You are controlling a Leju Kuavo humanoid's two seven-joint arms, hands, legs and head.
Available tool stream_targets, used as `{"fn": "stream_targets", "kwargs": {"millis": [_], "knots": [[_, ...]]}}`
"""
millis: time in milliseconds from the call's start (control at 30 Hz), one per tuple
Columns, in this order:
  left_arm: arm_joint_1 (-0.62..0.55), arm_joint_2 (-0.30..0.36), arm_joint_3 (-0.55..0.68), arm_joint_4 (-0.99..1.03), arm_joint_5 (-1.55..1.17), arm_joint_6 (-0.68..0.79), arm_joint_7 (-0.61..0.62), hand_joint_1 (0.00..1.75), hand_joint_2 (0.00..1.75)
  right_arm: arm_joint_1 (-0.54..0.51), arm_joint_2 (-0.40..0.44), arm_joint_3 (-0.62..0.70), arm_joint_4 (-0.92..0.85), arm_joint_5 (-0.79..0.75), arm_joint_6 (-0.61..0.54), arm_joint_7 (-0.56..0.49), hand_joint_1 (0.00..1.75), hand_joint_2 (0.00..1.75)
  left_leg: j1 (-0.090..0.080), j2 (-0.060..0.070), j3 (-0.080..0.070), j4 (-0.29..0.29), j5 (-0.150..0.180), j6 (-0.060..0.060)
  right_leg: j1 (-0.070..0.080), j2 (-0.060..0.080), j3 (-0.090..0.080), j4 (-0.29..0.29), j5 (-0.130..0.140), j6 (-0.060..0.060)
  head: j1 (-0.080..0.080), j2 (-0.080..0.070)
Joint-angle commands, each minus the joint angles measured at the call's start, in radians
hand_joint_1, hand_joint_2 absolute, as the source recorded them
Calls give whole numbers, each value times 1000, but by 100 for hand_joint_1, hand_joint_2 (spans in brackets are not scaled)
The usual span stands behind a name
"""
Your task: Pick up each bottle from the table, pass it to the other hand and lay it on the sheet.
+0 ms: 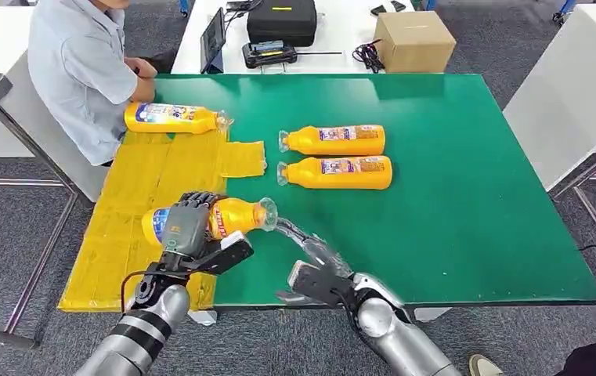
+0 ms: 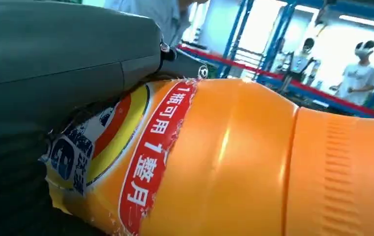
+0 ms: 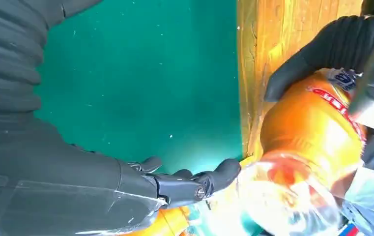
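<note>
Bottle (image 1: 216, 219) on its side in left hand's (image 1: 186, 225) wrapped grip, right hand (image 1: 310, 254) open by its cap.

Grey carpet floor (image 1: 514, 337) surrounds white tables (image 1: 341, 31) beyond the green table (image 1: 474, 196).

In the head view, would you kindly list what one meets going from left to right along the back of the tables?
Person → bottle on the yellow sheet → tablet → black case → cardboard box.
</note>
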Motion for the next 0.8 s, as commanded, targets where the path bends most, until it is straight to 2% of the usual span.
{"fn": "stream_targets", "kwargs": {"millis": [33, 133, 233, 300, 467, 600, 633, 700, 733, 767, 800], "knots": [[-111, 69, -47, 219, -172, -12, 106, 175, 175, -39, -15, 6, 19, -8, 23, -7, 0, 175, 0, 1, 2, 0, -1, -1, 0, 0, 2, 0, -1, -1, 0, 0], [-151, 101, -80, 313, -343, 1, 171, 175, 175, -50, -18, 20, 20, -13, 29, -12, 0, 175, 1, 3, 3, 0, -2, -2, 1, 2, 3, 0, -1, -2, 0, 0], [-154, 87, -43, 333, -291, -45, 125, 175, 175, -43, -20, 22, 5, -13, 26, -12, 0, 175, 1, 2, 2, 0, -1, -1, 1, 1, 2, 0, 0, -2, 0, 0], [-166, 94, -58, 355, -338, -72, 165, 175, 175, -41, -20, 26, 1, -14, 30, -11, 0, 175, 1, 1, 2, 0, -1, -2, 1, 0, 2, 0, -1, -2, 0, 0], [-180, 110, -39, 389, -343, -58, 153, 175, 175, -43, -21, 32, 11, -16, 32, -11, 0, 175, 2, 3, 4, 1, -2, -2, 2, 2, 4, 0, -1, -3, 0, 0], [-203, 136, -45, 427, -399, -51, 193, 175, 175, -40, -24, 29, 15, -22, 32, -15, 0, 175, 1, 2, 2, 0, -1, -1, 1, 2, 1, 0, 0, -2, 0, 0], [-204, 131, -31, 434, -379, -68, 171, 154, 175, -37, -25, 28, 13, -22, 30, -15, 0, 175, 2, 3, 3, 1, -2, -2, 2, 3, 3, 0, 0, -3, 0, 0], [-201, 118, -16, 442, -356, -100, 145, 80, 175, -28, -26, 25, 8, -22, 28, -15, 0, 175, 2, 3, 4, 0, -2, -2, 2, 3, 3, 0, 0, -3, 0, 0], [-200, 115, -20, 447, -361, -111, 149, 35, 175, -26, -27, 24, 5, -22, 27, -15, 0, 175, 1, 2, 3, -1, -1, -1, 1, 1, 3, 0, 0, -2, 0, 0], [-200, 111, -21, 452, -364, -123, 155, 3, 175, -26, -28, 22, 4, -22, 27, -15, 0, 175, 2, 3, 5, 0, -2, -2, 2, 2, 4, 0, -1, -3, 0, 0], [-201, 107, -14, 455, -355, -135, 155, 0, 175, -25, -27, 21, 3, -22, 26, -15, 0, 175, 1, 2, 4, 0, -1, -2, 1, 1, 3, 0, -1, -2, 0, 0]]}}
